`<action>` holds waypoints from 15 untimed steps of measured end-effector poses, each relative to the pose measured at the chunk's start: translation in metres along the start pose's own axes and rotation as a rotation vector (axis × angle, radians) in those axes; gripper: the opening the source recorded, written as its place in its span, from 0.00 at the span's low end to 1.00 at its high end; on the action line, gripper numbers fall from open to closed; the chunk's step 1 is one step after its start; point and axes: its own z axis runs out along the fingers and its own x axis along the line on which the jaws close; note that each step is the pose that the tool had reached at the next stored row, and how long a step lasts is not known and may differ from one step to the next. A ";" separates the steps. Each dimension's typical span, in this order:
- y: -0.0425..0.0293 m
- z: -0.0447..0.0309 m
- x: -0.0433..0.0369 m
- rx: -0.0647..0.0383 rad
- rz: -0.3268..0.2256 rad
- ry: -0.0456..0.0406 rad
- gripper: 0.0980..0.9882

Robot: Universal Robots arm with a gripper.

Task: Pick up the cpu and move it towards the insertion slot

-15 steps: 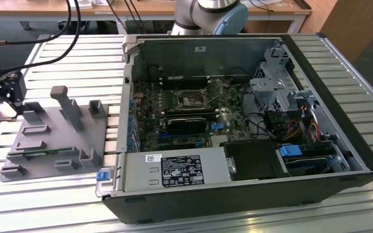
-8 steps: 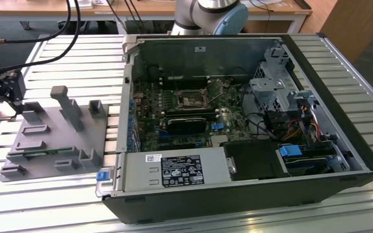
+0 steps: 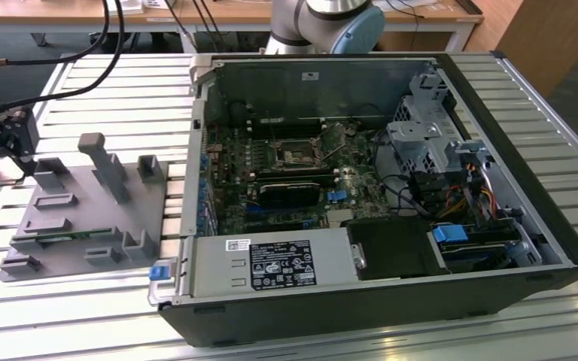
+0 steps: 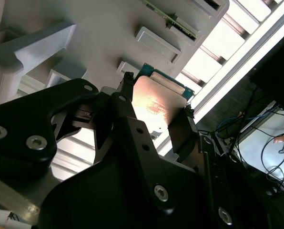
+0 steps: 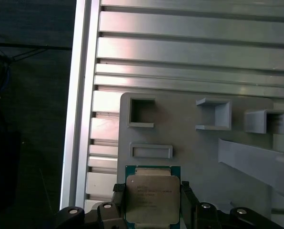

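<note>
At the exterior view's left the claw hangs over a corner of the grey fixture plate, which lies on the slatted tabletop; in both wrist views its dark fingers are closed in on two opposite edges of the cpu, silvery top showing, green rim beyond it; whether the chip is clear of the plate I cannot tell; further right stands the open computer case; the insertion slot sits on its motherboard, well apart from the claw.
</note>
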 end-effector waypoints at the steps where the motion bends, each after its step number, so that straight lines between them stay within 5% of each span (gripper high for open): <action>1: 0.0000 -0.0002 0.0000 0.000 0.000 0.0000 0.50; 15: 0.0001 -0.0036 0.0001 0.000 0.000 0.0002 0.50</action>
